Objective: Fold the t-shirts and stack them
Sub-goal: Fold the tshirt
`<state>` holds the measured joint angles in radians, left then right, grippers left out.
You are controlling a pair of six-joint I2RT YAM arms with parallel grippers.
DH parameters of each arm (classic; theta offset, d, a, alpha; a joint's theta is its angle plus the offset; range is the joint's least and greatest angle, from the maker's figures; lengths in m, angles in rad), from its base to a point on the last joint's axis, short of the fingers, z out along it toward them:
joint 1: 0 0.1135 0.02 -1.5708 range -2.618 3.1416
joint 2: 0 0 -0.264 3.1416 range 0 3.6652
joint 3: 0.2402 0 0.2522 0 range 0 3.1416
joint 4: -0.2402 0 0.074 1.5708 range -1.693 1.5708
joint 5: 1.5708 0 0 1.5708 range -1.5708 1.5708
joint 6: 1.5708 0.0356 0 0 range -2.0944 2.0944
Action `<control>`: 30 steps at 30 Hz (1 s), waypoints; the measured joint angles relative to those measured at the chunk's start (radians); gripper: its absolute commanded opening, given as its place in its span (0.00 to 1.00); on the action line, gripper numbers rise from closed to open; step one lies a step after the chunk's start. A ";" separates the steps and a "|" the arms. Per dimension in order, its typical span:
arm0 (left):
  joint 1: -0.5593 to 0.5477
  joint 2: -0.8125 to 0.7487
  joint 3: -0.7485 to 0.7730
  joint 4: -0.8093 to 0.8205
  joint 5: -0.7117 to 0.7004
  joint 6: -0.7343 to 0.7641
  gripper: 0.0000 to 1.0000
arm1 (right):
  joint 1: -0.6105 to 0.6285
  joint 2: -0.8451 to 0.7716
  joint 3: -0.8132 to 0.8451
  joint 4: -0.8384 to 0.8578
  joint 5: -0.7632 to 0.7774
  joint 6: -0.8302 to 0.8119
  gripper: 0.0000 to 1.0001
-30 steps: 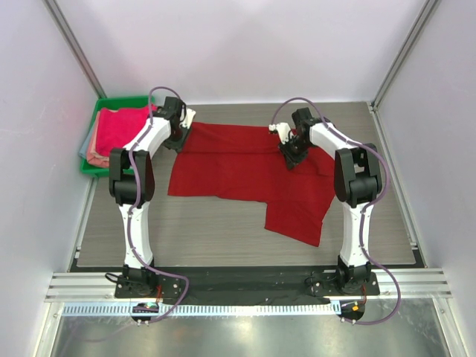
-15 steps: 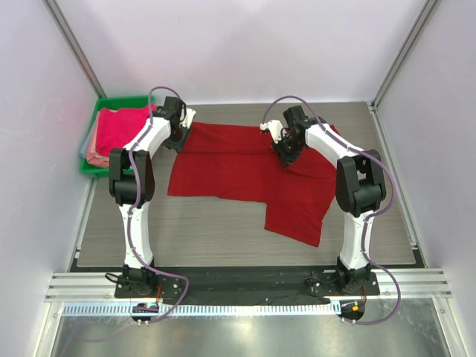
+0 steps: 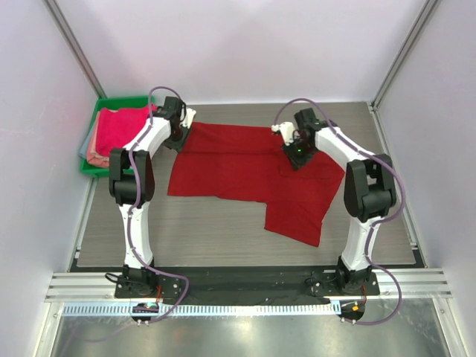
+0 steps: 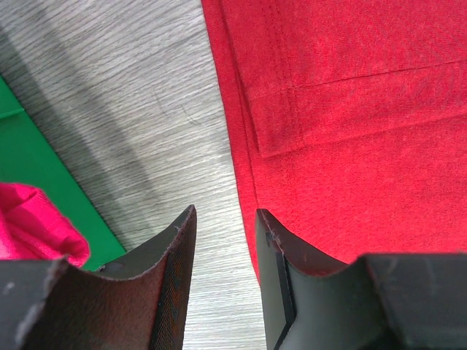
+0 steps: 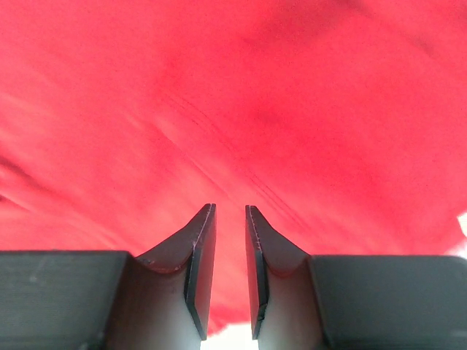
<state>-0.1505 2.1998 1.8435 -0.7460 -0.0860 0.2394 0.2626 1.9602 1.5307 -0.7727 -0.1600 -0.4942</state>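
Barely started tbh: the deep red cloth t-shirt (image 3: 245, 167) lies spread on the grey wood-grain table (image 3: 223, 230), left pincer (image 4: 225, 213) slightly spread at its edge, right pincer (image 5: 230, 208) almost pressed together over it, empty, one side of the shirt folded in, the rest of the folding and stacking left.

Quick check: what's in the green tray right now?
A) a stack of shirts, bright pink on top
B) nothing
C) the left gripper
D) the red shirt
A: the green tray holds a stack of shirts, bright pink on top; the red t-shirt lies spread on the table.

High rear overview plus two wrist close-ups onto red t-shirt (image 3: 238, 163)
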 measured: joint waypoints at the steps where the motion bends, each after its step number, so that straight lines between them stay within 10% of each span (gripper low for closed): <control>1: 0.000 0.000 0.000 0.001 0.001 0.000 0.39 | -0.026 -0.019 -0.017 0.001 0.004 0.001 0.28; 10: 0.000 0.000 0.000 0.001 0.008 -0.001 0.39 | -0.261 -0.058 -0.095 0.012 0.043 0.003 0.29; 30: -0.034 0.000 0.000 0.000 -0.014 0.005 0.39 | -0.339 0.029 -0.111 0.007 0.014 0.001 0.30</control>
<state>-0.1848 2.1998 1.8435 -0.7456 -0.1005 0.2443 -0.0765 1.9888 1.4197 -0.7654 -0.1455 -0.4934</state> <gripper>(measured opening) 0.390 0.311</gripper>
